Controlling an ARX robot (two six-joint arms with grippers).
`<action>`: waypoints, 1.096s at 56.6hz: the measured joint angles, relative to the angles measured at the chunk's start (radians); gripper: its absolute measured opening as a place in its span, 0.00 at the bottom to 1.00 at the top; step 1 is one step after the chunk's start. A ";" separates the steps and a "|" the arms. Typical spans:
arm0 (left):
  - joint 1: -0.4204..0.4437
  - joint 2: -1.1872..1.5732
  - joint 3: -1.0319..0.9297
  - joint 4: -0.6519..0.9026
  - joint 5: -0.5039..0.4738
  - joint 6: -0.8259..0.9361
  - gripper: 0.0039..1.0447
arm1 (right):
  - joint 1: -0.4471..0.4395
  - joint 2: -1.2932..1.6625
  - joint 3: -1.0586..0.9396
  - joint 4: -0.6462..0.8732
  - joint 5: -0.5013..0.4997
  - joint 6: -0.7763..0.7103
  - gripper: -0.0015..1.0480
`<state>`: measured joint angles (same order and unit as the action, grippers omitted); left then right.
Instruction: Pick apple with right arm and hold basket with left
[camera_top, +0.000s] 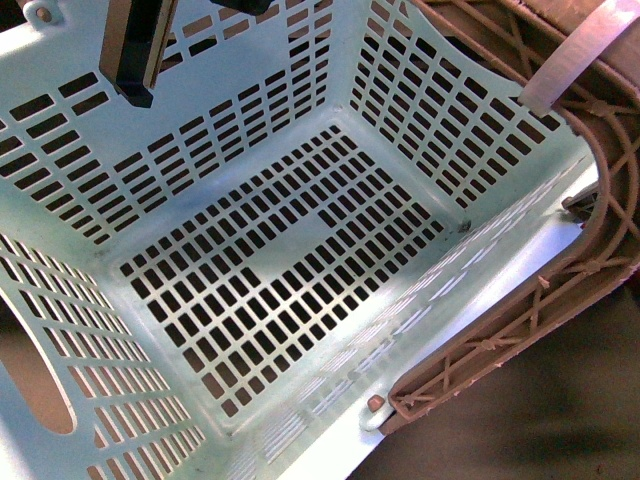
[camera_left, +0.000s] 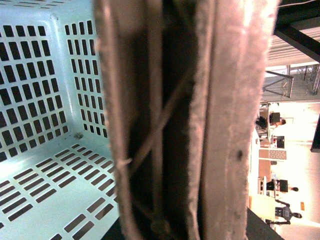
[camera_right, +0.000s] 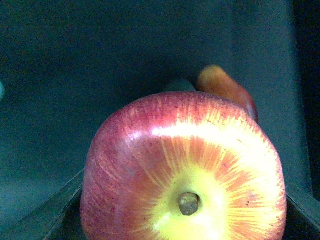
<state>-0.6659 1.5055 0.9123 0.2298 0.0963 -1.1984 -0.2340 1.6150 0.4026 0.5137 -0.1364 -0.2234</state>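
Front view, largest element: a pale mint-green slotted plastic basket (camera_top: 345, 80) fills the frame, tilted, with nothing on its visible floor. A brown ribbed plastic handle (camera_top: 600, 200) arcs along its right rim. A dark bar, apparently a finger of the left gripper (camera_top: 135, 60), crosses the far-left wall. In the left wrist view a brown handle bar stands blurred right against the lens, so the left jaws cannot be seen either clamped or parted.

Right wrist view: the glossy red, yellow-streaked round apple (camera_right: 165, 150) sits close to the lens, outside the basket, against a dark teal surface. Its short brown stem (camera_right: 189, 202) faces the camera. It lies between the dark fingers (camera_right: 45, 220) of the right gripper (camera_right: 184, 179). Whether they press on it, and whether it rests on the surface or hangs, cannot be told. A blurred orange fruit (camera_right: 225, 85) lies behind it.

Handling, by judgement: the apple is firm, moderately heavy and waxy, so it is likely to slip and will bruise under hard pinching. It is best held across the widest girth on opposite cheeks, away from the stem dimple.
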 joint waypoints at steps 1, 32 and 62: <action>0.000 0.000 0.000 0.000 0.000 0.000 0.15 | 0.008 -0.024 -0.001 -0.011 0.000 0.002 0.76; 0.000 0.000 0.000 0.000 -0.003 0.002 0.15 | 0.507 -0.481 0.106 -0.172 0.244 0.058 0.76; 0.000 0.000 0.000 0.000 -0.001 0.001 0.15 | 0.608 -0.242 0.109 -0.060 0.282 0.179 0.85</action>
<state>-0.6659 1.5055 0.9127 0.2298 0.0956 -1.1973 0.3737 1.3731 0.5114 0.4538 0.1452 -0.0441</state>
